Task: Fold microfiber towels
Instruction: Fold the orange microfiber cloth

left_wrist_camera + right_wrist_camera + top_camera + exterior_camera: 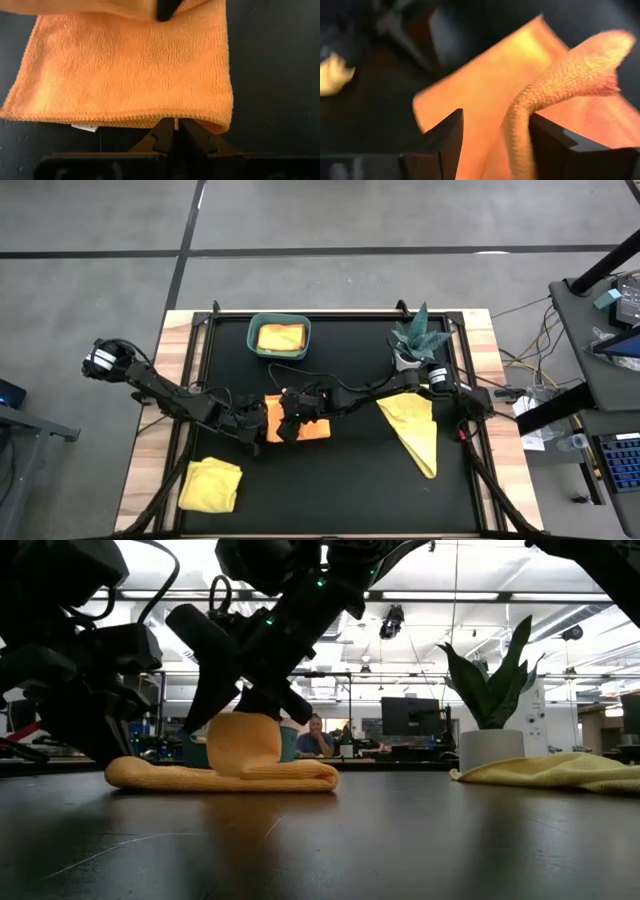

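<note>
Orange microfiber towel (312, 430) lies near the middle of your black table (350, 480), folded flat, with both grippers on it. Look at the low view: one flap of this towel (243, 743) stands up in a curl above the flat layers. Your right gripper (290, 418) sits over that flap, and in the right wrist view its fingers (445, 137) are spread apart, with the raised orange edge (560, 87) standing loose between them, not pinched. Your left gripper (255, 425) is at the towel's left edge; in the left wrist view its jaws are pressed together right at the hemmed edge of the towel (130, 75), and you cannot tell whether any cloth is caught between them.

Elsewhere you have a yellow towel (412, 430) lying open and crumpled on the right side of the table, just near of the small potted plant (418, 340). A second yellow towel (210, 484) sits folded at the near left corner. At the far side, the teal bin (279, 337) holds another folded yellow cloth (280, 337). In the low view a person (315, 737) sits in the room beyond the table.
</note>
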